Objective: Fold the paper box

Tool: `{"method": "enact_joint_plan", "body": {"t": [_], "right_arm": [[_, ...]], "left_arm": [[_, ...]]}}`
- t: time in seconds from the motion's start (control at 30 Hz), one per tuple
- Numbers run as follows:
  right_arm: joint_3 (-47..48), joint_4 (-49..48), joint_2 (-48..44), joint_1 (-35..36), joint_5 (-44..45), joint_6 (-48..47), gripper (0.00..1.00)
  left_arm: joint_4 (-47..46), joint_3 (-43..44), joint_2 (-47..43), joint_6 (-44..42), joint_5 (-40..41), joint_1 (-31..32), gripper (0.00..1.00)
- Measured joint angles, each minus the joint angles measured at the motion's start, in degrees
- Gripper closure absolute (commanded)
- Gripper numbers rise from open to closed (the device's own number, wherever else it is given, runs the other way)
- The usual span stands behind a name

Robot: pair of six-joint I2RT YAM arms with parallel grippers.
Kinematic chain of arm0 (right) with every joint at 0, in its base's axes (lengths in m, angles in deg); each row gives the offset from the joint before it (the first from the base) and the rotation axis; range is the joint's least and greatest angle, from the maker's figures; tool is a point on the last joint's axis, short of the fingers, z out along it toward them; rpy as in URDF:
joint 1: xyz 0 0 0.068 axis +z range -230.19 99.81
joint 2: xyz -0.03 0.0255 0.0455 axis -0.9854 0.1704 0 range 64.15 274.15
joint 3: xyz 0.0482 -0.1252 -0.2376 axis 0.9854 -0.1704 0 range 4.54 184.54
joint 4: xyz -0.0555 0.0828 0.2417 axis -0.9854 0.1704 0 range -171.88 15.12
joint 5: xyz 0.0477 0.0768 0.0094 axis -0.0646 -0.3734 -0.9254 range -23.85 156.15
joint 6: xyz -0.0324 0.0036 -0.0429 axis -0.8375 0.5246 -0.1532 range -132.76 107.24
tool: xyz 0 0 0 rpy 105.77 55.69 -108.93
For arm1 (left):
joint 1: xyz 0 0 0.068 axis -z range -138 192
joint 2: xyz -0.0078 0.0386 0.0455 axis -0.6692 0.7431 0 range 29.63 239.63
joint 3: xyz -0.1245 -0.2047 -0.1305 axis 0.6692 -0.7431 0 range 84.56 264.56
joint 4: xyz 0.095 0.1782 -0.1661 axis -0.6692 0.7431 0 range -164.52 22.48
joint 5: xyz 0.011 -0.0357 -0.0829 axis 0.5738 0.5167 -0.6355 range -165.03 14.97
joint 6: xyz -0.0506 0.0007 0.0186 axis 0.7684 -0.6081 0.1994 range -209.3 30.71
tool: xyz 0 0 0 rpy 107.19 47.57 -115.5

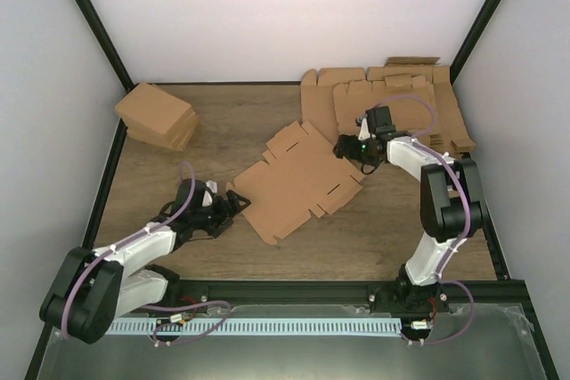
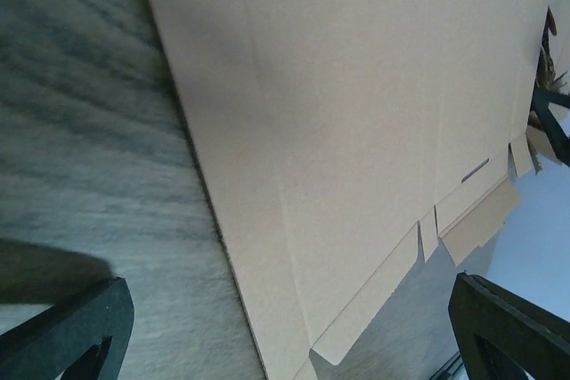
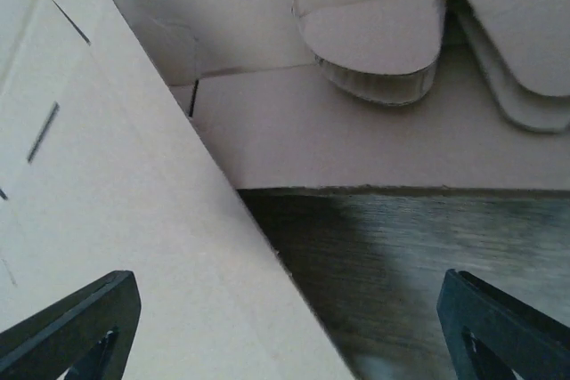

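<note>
The paper box [image 1: 298,180] is a flat brown die-cut sheet with flaps and slots, lying in the middle of the table. My left gripper [image 1: 234,203] is open at the sheet's left corner, low over the table. In the left wrist view the sheet [image 2: 356,113] fills the upper middle, its edge running between my two spread fingers [image 2: 71,335]. My right gripper [image 1: 354,150] is open at the sheet's right corner. In the right wrist view the sheet [image 3: 134,246] lies at the left, between my spread fingers [image 3: 503,331], with bare table on the right.
A thick pile of flat cardboard sheets [image 1: 405,104] lies at the back right, just behind my right gripper; its layered edges show in the right wrist view [image 3: 383,68]. A pile of compact brown cartons [image 1: 158,116] sits at the back left. Black frame posts border the table.
</note>
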Motion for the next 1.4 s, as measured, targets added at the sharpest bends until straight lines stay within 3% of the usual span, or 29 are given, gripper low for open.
{"method": "enact_joint_plan", "body": {"t": [0.4, 0.5, 0.73, 0.77, 0.8, 0.87, 1.0, 1.17, 1.23, 1.3, 1.4], "right_arm": [[-0.48, -1.14, 4.72, 0.35, -8.63, -3.98, 0.29], [-4.02, -1.86, 2.14, 1.22, -7.96, -3.82, 0.34], [-14.27, -1.88, -8.46, 5.81, -7.28, -1.9, 0.35], [-15.41, -1.66, -9.66, 6.38, -7.28, -1.66, 0.35], [-16.33, -1.42, -10.69, 6.91, -7.32, -1.36, 0.37], [-17.92, -0.61, -12.81, 7.96, -7.15, -0.9, 0.44], [-18.64, 1.01, -14.91, 8.5, -5.33, -0.79, 0.56], [-17.92, 1.49, -14.01, 8.74, -3.89, -0.96, 0.8], [-16.74, 1.7, -12.83, 8.81, -3.28, -1.29, 0.84], [-15.43, 1.92, -11.63, 8.83, -2.38, -1.77, 0.84], [-14.29, 1.97, -10.6, 8.83, -1.27, -2.27, 0.69]], "left_arm": [[-1.97, 7.96, 12.26, -7.13, -1.55, 0.04, 0.0], [0.48, 11.63, 15.19, -9.33, -0.13, -0.09, 0.0], [5.57, 15.69, 16.98, -14.43, 5.81, -0.76, 0.01], [6.49, 16.13, 16.98, -15.1, 6.82, -0.85, 0.07], [7.19, 16.39, 16.98, -15.74, 7.54, -0.94, 0.21], [8.92, 16.92, 16.98, -17.07, 8.96, -1.25, 0.39], [11.34, 17.0, 16.65, -20.17, 9.57, -2.29, 0.59], [12.85, 17.62, 15.61, -22.23, 7.89, -2.89, 0.6], [13.4, 18.03, 15.17, -22.73, 7.69, -2.93, 0.57], [14.05, 18.08, 14.34, -23.37, 7.8, -2.95, 0.52], [15.87, 18.14, 12.46, -24.24, 8.7, -2.95, 0.47]]}}
